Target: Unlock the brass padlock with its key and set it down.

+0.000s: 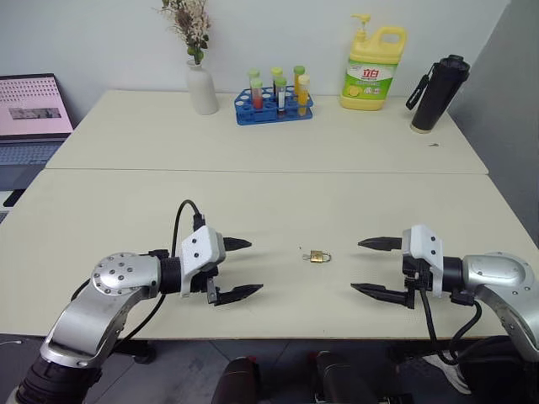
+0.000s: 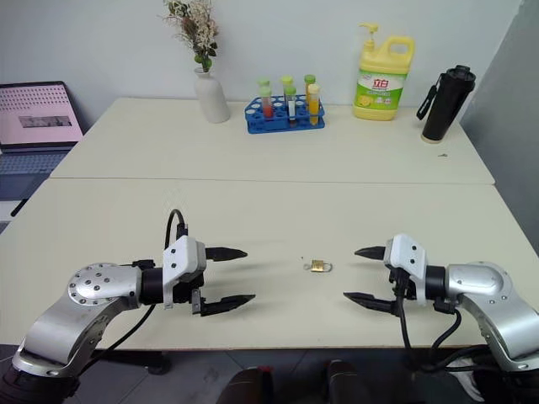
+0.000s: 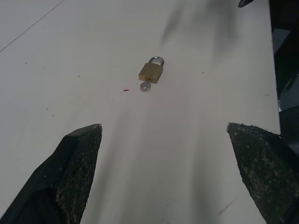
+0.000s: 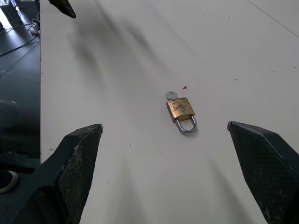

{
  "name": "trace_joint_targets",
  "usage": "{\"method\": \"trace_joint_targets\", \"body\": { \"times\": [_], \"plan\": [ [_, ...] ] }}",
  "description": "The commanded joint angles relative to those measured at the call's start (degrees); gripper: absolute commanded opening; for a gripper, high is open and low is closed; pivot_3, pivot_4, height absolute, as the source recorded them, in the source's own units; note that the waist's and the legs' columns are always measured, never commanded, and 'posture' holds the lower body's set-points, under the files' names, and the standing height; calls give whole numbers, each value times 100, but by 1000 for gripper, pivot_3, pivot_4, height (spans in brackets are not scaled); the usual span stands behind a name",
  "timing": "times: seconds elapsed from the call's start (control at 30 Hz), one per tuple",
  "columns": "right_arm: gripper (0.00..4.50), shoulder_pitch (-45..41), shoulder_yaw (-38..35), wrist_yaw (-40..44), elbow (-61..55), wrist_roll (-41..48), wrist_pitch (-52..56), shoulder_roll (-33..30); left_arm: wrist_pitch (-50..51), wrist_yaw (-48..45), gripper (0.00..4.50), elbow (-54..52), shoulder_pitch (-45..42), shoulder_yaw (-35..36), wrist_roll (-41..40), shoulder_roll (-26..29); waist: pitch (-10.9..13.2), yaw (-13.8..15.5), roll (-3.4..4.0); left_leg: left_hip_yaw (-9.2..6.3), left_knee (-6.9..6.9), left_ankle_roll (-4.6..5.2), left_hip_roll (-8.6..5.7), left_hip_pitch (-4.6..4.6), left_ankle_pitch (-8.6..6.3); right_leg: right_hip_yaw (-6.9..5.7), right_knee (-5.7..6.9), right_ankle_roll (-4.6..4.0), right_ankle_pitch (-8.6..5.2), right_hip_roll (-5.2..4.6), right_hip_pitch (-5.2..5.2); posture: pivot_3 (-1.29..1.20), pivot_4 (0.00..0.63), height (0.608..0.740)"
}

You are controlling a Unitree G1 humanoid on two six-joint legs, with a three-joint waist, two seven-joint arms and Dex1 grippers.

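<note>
The left gripper [image 1: 236, 269] is held wide open and empty, well apart from the brass padlock [image 1: 317, 256], which lies flat on the table [image 1: 253, 202] between both grippers with its key [image 3: 145, 86] already inserted. The right gripper [image 1: 379, 268] is likewise spread wide and empty. Being tiny and flat, the padlock could be pushed away or the key knocked out if either finger is brought down off-centre.

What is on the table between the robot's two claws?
The brass padlock, its key already in it, lies flat between the left gripper and the right gripper. The head views show bare table on either side.

The brass padlock [image 4: 180, 109] looks shiny golden metal with a silvery shackle on the matt, smooth table [image 1: 253, 210].
</note>
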Motion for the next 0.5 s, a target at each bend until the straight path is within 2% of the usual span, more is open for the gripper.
{"method": "trace_joint_targets", "body": {
  "times": [0.03,0.33,0.5],
  "plan": [
    [4500,56,-5,59,-35,-124,-223,8,-14,1,4490,-242,-77,-9,-1,61,0,1,0,0,0,0,0,0,0,1,0,0,0,0,0,0,150,740],
    [4500,-26,118,89,82,-350,-463,23,-139,49,4490,-247,-97,-153,294,156,0,0,0,1,0,0,-2,1,0,1,1,0,0,4,0,0,150,740],
    [4500,-436,361,209,253,-470,-465,61,-367,-34,4490,-108,-116,-170,466,188,0,-3,0,1,0,0,0,2,0,1,1,0,0,7,0,0,150,740]
  ]
}}
